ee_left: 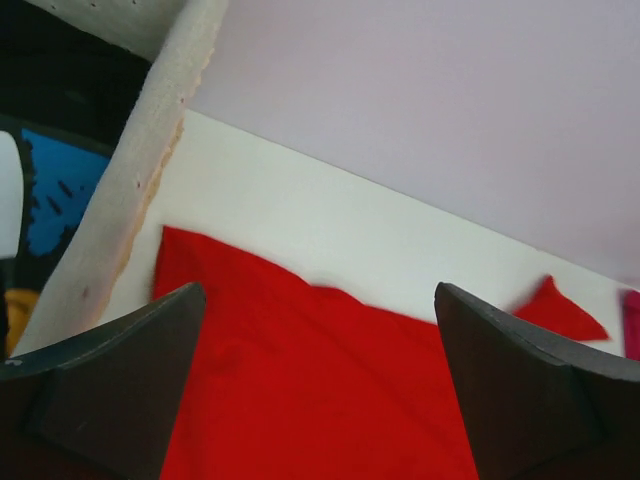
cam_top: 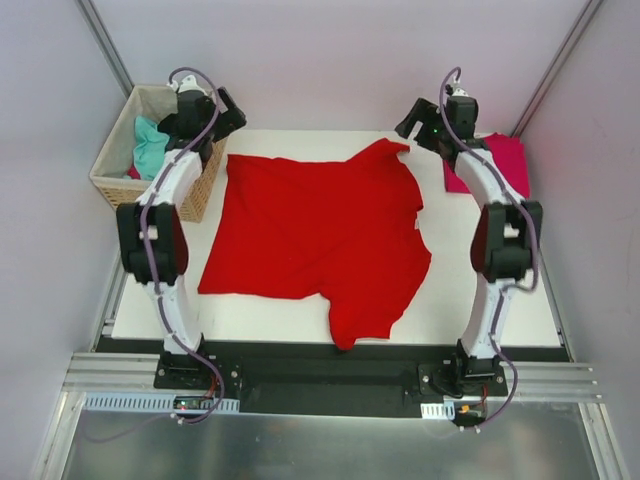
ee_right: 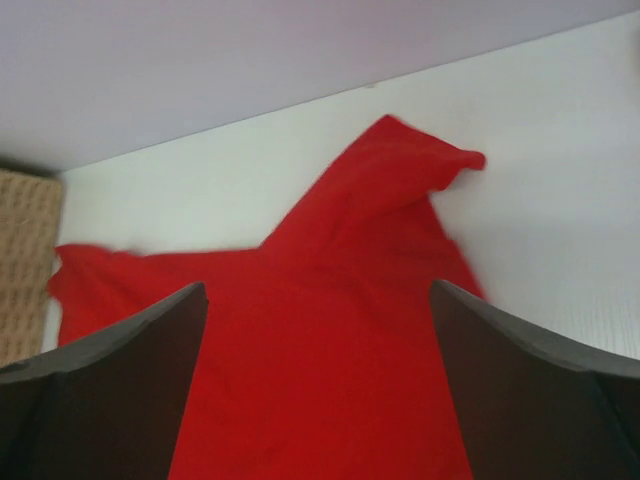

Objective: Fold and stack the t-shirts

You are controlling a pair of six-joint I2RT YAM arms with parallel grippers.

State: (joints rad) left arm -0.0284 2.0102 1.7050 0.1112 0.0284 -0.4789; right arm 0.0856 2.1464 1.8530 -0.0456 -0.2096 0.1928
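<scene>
**Left gripper** (ee_left: 318, 300): fingers (ee_left: 120, 380) spread wide with nothing between them. It hangs above the far left corner of the red shirt (cam_top: 310, 230). The tips do not touch the cloth. In the top view this gripper (cam_top: 228, 110) sits just right of the basket (cam_top: 115, 185).

**Right gripper** (ee_right: 318, 290): fingers (ee_right: 530, 390) spread wide and empty. It hangs above the far right part of the red shirt (ee_right: 330, 330), near a bunched sleeve peak. In the top view this gripper (cam_top: 408, 120) is at the table's far edge, left of the pink shirt (cam_top: 505, 160).

**Red shirt:** one, large. It lies opened out and mostly flat across the middle of the table (cam_top: 480, 300). The far edge runs near the table's far edge. The far right sleeve is rucked up into a point, and the near tip reaches the table's near edge. The left wrist view shows its far left corner (ee_left: 300, 380) lying flat.

**Pink shirt:** one. It lies flat at the far right corner of the table, partly hidden by the right arm. It is apart from the red shirt, with bare table between them.

**Basket:** woven, at the far left, against the table's far left corner. It holds a teal cloth (cam_top: 150, 145) and something dark.

**Table:** white top, with the arm bases at its near edge.
</scene>
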